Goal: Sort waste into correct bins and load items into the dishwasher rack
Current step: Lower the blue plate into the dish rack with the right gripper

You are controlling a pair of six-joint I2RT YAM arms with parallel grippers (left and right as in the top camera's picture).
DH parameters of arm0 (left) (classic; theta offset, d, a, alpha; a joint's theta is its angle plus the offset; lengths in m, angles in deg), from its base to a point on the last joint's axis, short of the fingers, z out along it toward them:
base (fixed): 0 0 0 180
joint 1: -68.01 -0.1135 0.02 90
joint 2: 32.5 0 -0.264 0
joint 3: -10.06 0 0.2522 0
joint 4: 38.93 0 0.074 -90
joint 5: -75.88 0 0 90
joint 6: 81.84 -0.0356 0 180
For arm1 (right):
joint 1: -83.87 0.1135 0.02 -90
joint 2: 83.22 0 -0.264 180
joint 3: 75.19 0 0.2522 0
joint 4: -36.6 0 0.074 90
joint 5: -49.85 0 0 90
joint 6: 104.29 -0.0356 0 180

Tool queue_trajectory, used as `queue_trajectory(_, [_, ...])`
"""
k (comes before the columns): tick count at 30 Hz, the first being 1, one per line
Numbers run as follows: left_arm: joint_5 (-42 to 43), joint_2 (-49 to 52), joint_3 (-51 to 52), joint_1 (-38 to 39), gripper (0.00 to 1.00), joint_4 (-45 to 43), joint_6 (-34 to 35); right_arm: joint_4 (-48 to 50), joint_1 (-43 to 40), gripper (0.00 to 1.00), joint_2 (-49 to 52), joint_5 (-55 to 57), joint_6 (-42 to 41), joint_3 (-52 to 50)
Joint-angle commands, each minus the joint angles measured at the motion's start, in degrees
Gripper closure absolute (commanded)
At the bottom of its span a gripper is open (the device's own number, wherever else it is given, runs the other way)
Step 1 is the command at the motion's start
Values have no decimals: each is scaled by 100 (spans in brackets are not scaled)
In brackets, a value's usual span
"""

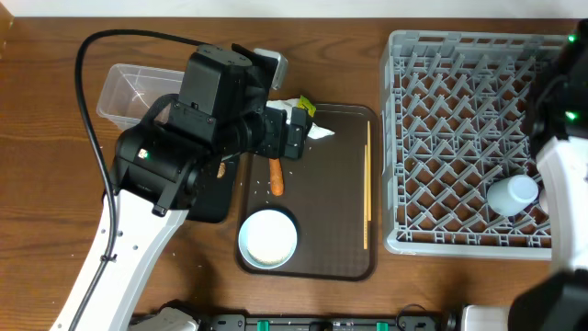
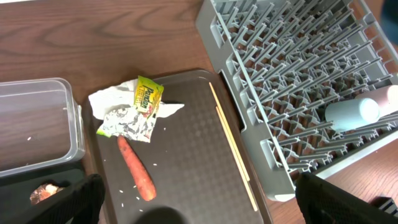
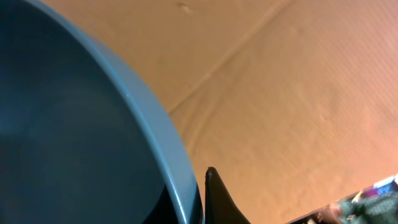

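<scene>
Left fingers (image 2: 339, 202) stand wide open; I find the carrot stick (image 2: 137, 171) at 8 o'clock, axis 11-to-5, left arm nearer. Right fingers (image 3: 214, 199) clamp the plate (image 3: 74, 124).

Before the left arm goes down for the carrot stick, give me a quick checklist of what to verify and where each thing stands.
1. Left jaws open: ok, standing wide apart.
2. Carrot stick reachable: ok, lying uncovered on the brown serving tray, top end against the crumpled wrappers.
3. Chopsticks out of the way: ok, along the serving tray's right side.
4. Black tray has room: cannot tell, mostly hidden under the left arm.
5. Right jaws shut on the dark-blue plate: ok.
</scene>
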Motion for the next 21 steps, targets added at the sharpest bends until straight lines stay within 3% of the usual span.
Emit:
queue_trajectory(1, [-22, -7, -48, -9, 2, 31, -39, 468, -31, 99, 350, -59, 1169, 44])
queue_trajectory(7, [-24, -4, -48, -9, 2, 96, -39, 822, 170, 99, 907, -433, 2020, 44])
queue_trajectory(21, [-109, 35, -48, -9, 2, 98, -39, 544, 710, 98, 1716, -616, 2052, 44])
